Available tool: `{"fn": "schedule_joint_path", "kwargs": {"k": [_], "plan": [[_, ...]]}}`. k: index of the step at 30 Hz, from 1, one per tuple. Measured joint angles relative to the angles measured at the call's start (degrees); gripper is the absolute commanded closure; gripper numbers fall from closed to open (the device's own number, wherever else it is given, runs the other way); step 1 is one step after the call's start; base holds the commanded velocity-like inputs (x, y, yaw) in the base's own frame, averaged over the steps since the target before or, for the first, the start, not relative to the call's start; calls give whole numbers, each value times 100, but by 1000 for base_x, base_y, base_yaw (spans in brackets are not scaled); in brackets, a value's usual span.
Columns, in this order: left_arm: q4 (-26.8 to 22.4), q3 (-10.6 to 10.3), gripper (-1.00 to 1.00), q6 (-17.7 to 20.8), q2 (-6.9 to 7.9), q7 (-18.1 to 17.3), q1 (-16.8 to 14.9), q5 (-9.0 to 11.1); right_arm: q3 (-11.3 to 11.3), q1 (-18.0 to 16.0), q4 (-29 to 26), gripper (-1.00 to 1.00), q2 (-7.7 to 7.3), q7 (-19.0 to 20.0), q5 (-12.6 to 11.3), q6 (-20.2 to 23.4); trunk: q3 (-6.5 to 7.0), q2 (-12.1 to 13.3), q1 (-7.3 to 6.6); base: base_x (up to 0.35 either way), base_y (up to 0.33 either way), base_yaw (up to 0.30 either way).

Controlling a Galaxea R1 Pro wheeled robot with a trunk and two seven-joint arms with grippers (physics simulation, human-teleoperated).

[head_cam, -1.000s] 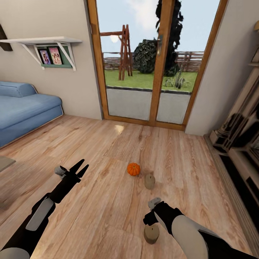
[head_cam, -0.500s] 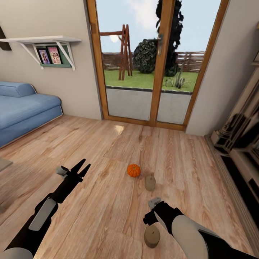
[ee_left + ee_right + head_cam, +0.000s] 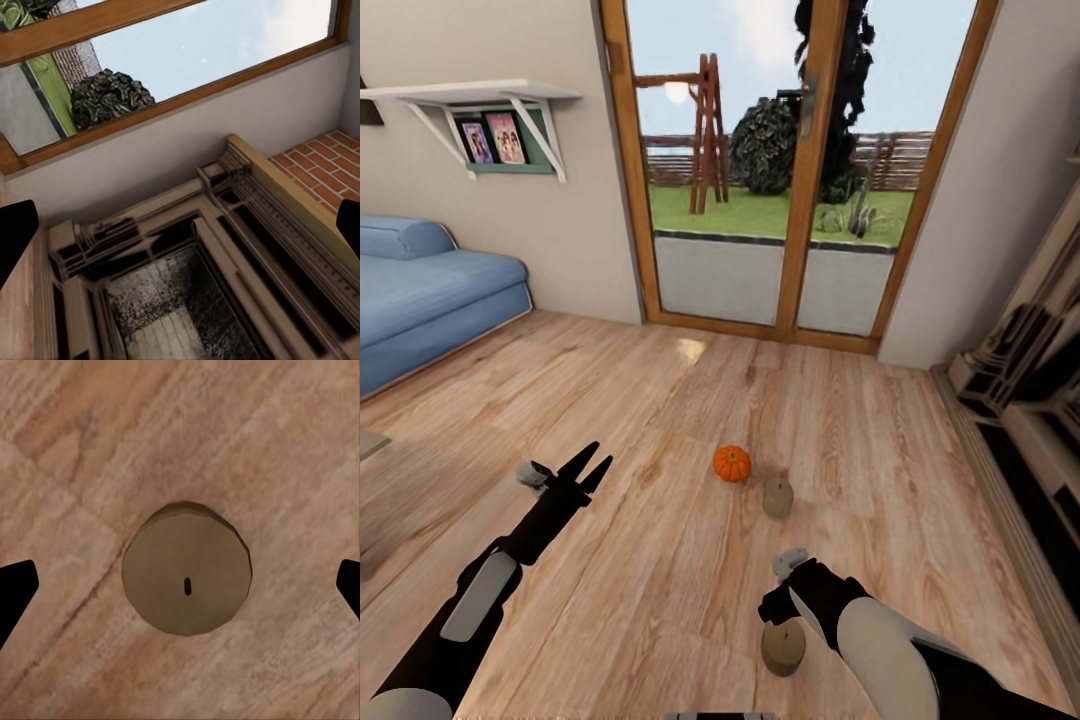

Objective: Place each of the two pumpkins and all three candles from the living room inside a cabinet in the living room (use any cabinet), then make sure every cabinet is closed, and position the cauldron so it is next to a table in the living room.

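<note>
Little looked done: one pumpkin [image 3: 732,463] and two candles, a far candle [image 3: 777,497] and a near candle [image 3: 784,647], sat on the floor [image 3: 660,420], the right tool [image 3: 780,610] spread wide above the near one, the left tool [image 3: 588,470] open and empty.

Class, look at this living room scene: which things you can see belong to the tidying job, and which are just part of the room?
Job things: pumpkin on the floor; candle beside it; nearer candle under the open right gripper.

Just there: blue sofa, wall shelf with photos, glass doors, fireplace.
</note>
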Motion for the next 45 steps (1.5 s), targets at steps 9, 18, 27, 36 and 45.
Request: {"fn": "schedule_joint_path", "kwargs": {"k": [9,18,27,36,45], "plan": [[7,-5,-100,0,-2,2,0,-3,1,0,-9,-100,0,0,-1,-21,-200,-12,23,0,0,0],[7,-5,-100,0,-2,2,0,-3,0,0,-15,-100,-1,0,-8,-33,-399,-24,46,0,0,0],[-16,-5,-100,-4,-2,2,0,-2,1,0,-15,-100,-11,-6,-9,-44,-511,-31,59,0,0,0],[-14,-5,-100,-9,-9,-10,-1,0,1,0,-15,-100,-9,-18,-9,-43,-510,-31,57,101,-36,0],[-7,-5,-100,-24,-10,-21,0,-2,0,0,-15,-100,-13,-18,-9,-44,-511,-31,59,155,-62,0]]}}
